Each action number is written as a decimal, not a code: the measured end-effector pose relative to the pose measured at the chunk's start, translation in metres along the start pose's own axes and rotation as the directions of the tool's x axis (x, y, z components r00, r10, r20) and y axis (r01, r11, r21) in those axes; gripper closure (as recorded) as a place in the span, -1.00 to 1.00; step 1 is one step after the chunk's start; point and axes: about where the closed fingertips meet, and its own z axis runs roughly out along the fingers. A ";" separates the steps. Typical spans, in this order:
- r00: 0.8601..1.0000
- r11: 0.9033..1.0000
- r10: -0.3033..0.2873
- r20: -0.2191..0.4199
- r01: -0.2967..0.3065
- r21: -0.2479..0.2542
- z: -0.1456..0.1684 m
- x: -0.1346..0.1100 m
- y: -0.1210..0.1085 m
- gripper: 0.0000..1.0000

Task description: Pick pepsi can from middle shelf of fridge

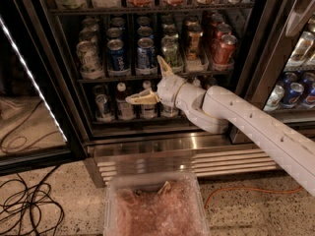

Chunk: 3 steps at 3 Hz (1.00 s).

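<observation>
Fridge point(74, 117) front open. Gripper point(146, 82) at front edge of middle shelf point(113, 78), fingers spread wide, one level, one pointing up. Pepsi can point(146, 57) in front row: dark blue can point(116, 58) close on left, green-silver can point(171, 52) close on right, gaps narrow. Upper shelf point(147, 8) limits headroom. Small bottles point(123, 104) fill shelf below, behind gripper. Clear bin point(147, 179) on floor before fridge base.

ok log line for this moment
phase: reach | gripper: open, empty, at front edge of middle shelf | pepsi can: standing on shelf, not gripped | fridge: door open
</observation>
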 end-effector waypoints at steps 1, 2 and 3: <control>1.000 1.000 0.000 0.000 0.000 0.000 0.000 0.000 0.000 -1.00; 1.000 1.000 0.009 0.019 -0.009 0.005 0.006 -0.002 0.000 -1.00; 0.998 1.000 0.021 0.055 -0.022 0.023 0.017 -0.007 -0.005 -1.00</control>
